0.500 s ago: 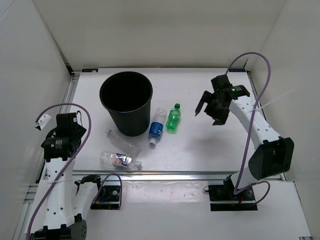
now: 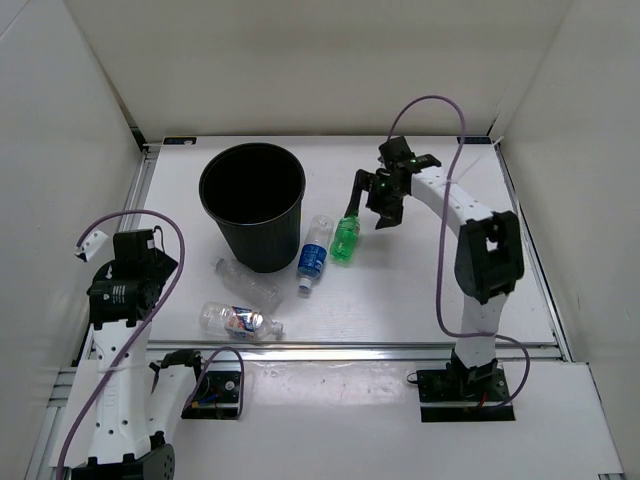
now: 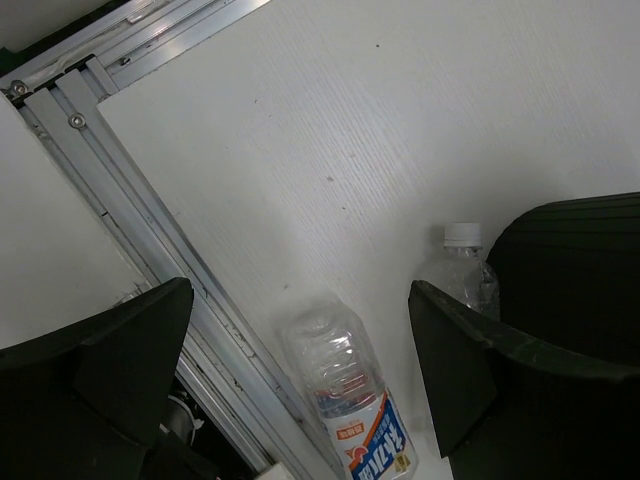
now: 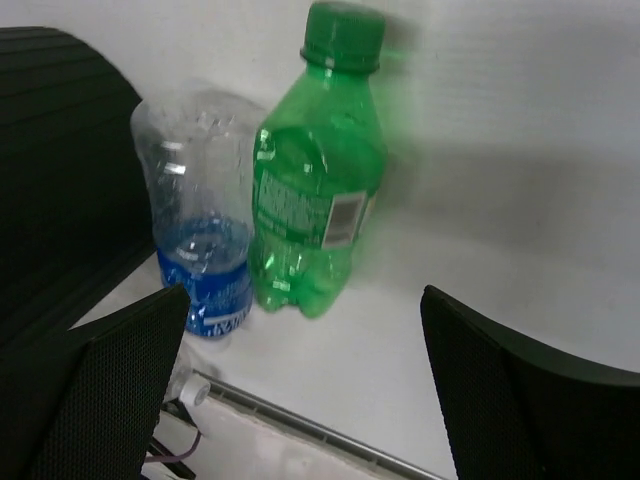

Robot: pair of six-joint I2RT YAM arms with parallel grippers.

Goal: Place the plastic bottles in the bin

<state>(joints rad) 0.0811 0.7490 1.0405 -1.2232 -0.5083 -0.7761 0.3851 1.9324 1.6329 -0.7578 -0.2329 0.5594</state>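
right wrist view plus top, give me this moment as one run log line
right fingers: open, poised at green bottle, no grip | left fingers: open, holding nothing | bin: upright, no bottle seen inside

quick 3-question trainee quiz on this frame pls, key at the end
1. True or false: the green bottle is already inside the bin.
2. Which bottle lies nearest the right end effector? A) the green one B) the colourful-label one C) the plain clear one
3. Fill in: the left end effector hangs over the table with its jaws ___ (open/shut).

Key: 1 false, it lies on the table beside the bin; 2 A; 3 open.
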